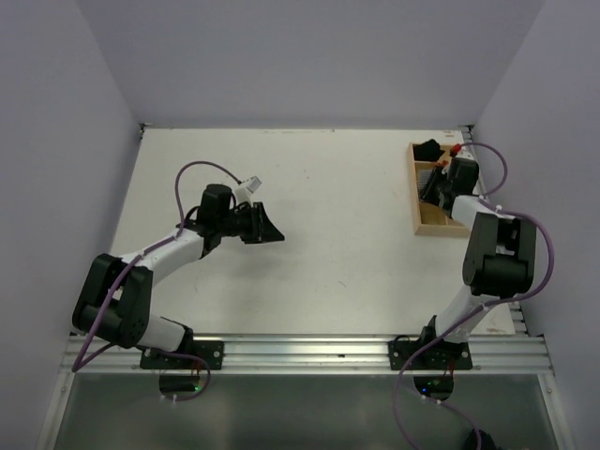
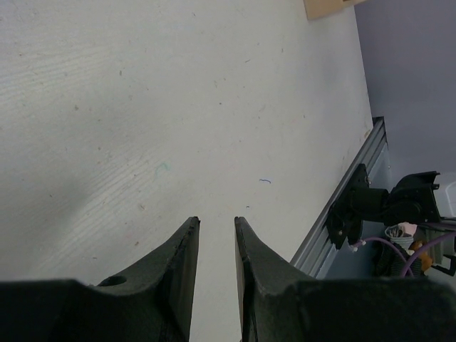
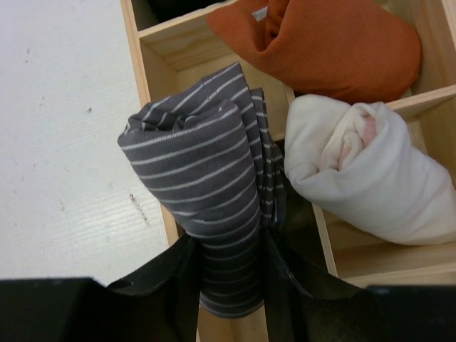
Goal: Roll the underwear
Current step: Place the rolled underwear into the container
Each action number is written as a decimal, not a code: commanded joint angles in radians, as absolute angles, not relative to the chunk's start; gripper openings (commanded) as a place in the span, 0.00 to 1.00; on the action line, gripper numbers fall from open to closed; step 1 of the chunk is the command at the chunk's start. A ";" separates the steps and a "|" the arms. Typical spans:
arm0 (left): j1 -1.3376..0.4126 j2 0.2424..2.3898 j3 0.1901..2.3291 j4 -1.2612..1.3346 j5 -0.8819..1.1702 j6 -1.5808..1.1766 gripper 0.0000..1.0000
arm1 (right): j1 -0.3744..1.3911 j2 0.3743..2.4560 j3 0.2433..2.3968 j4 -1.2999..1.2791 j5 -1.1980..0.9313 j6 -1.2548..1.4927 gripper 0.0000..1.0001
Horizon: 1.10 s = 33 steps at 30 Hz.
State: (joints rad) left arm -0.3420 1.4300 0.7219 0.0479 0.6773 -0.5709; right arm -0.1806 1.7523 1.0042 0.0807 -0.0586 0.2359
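The rolled grey-and-white striped cloth underwear (image 3: 203, 178) is clamped in the right tool (image 3: 228, 246), at the far-right corner of the bench (image 1: 328, 187). The left tool (image 2: 216, 226) stands slightly apart.

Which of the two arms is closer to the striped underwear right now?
Right. The right fingers are clamped on the rolled striped underwear at the wooden box; the left fingers hang above the table far across to the left, holding nothing.

The left gripper (image 1: 267, 225) is held above the table (image 1: 328, 272), left of its middle. The right gripper (image 1: 439, 187) is lowered into the wooden tray (image 1: 441, 228) at the far right corner, where the striped underwear (image 1: 425, 172) is partly seen.
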 commanded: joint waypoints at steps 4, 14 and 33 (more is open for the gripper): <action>-0.345 1.407 0.759 0.037 0.687 -0.534 0.31 | -0.187 1.796 1.065 -0.109 -0.031 0.233 0.39; -0.345 1.399 0.752 0.040 0.686 -0.537 0.31 | -0.189 1.805 1.080 -0.135 -0.014 0.241 0.47; -0.345 1.385 0.776 0.035 0.683 -0.551 0.31 | -0.189 1.740 1.229 -0.304 -0.017 0.233 0.66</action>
State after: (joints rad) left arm -0.3420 1.4170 0.7315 0.0261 0.6769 -0.5568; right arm -0.1822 1.7756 1.1782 -0.2260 -0.0360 0.2417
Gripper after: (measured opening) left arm 0.307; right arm 0.656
